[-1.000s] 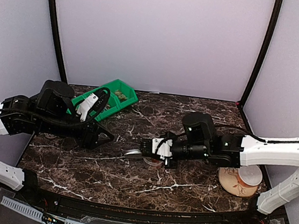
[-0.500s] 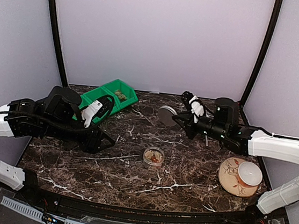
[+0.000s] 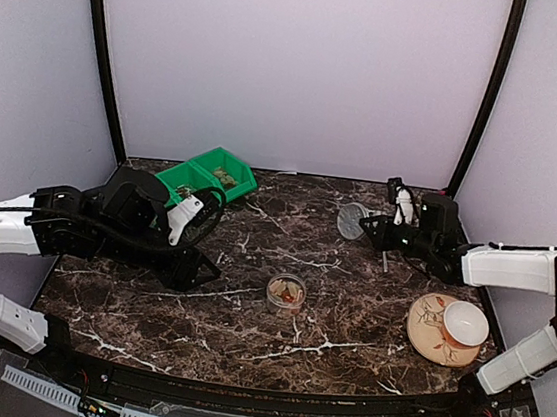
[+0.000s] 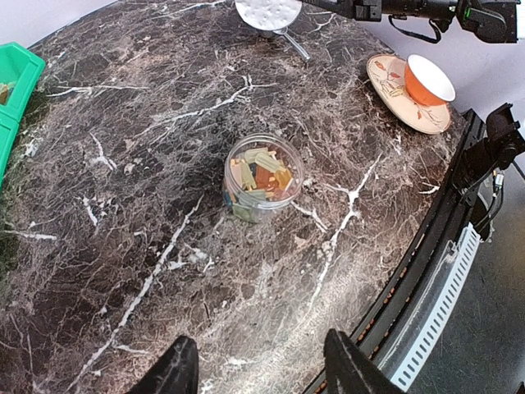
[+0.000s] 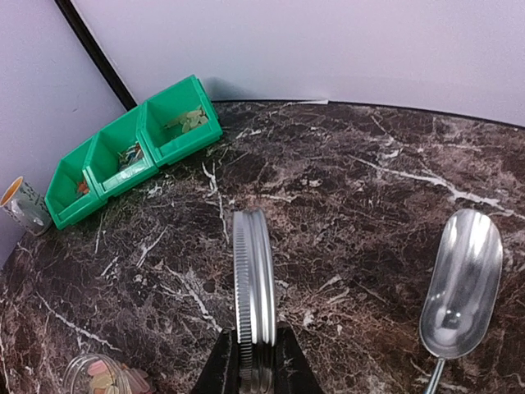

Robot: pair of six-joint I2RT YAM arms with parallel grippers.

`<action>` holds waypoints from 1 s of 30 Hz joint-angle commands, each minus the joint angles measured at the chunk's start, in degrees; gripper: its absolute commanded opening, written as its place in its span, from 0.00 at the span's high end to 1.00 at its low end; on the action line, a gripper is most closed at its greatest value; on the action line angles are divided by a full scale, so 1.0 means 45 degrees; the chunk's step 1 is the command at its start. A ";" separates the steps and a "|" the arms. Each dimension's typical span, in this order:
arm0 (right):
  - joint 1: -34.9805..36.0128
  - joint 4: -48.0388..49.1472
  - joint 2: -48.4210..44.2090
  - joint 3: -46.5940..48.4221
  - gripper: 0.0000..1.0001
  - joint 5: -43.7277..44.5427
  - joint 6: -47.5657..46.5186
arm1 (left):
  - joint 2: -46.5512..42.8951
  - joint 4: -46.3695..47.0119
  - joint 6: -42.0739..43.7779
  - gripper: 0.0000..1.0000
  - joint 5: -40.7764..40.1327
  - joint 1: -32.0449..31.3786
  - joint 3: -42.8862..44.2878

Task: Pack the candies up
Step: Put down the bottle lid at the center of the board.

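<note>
1. The top external view showed the whole marble table [image 3: 343, 349]. A clear jar [image 3: 286, 291] stood open near its middle. The green bin [image 3: 207, 175] lay at the back left, and a saucer [image 3: 423, 336] carrying a cup [image 3: 467, 324] sat at the right.
2. The left wrist view looked down into the jar, where the candies [image 4: 262, 176] lay packed in mixed colours. The left gripper [image 4: 258, 373] hung near that jar with its fingers spread and nothing between them.
3. The right wrist view showed the grip of the right gripper [image 5: 256, 359], which was clamped on the metal lid [image 5: 253, 300], held on edge. That view alone showed a metal scoop [image 5: 462, 283] lying on the marble to the right. It also showed loose contents in the bin's three compartments and a small patterned beaker [image 5: 20, 205] beside the bin.
4. Against the frame one second earlier, the right gripper and lid had left the jar's side. They had gone to the back right, well apart from the jar. The jar had not shifted. The left gripper had moved slightly nearer the jar.
</note>
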 commanded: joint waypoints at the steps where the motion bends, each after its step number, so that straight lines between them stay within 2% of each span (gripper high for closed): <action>1: -0.0193 0.0800 0.0893 -0.0088 0.92 -0.0810 0.1829 | 0.0139 0.0231 -0.0001 0.46 0.0140 0.0049 -0.0139; 14: -0.0362 0.0651 0.3800 0.0545 0.85 -0.2444 0.3977 | 0.0246 0.0218 -0.0114 0.46 0.0123 0.0049 -0.0208; 20: -0.0382 0.0185 0.4721 0.0986 0.78 -0.3052 0.4617 | 0.0232 0.0228 -0.0186 0.46 0.0099 0.0049 -0.0277; 30: -0.0363 -0.1537 0.4004 0.1266 0.52 -0.1787 0.3697 | 0.0309 0.0331 -0.0162 0.45 0.0075 0.0049 -0.0383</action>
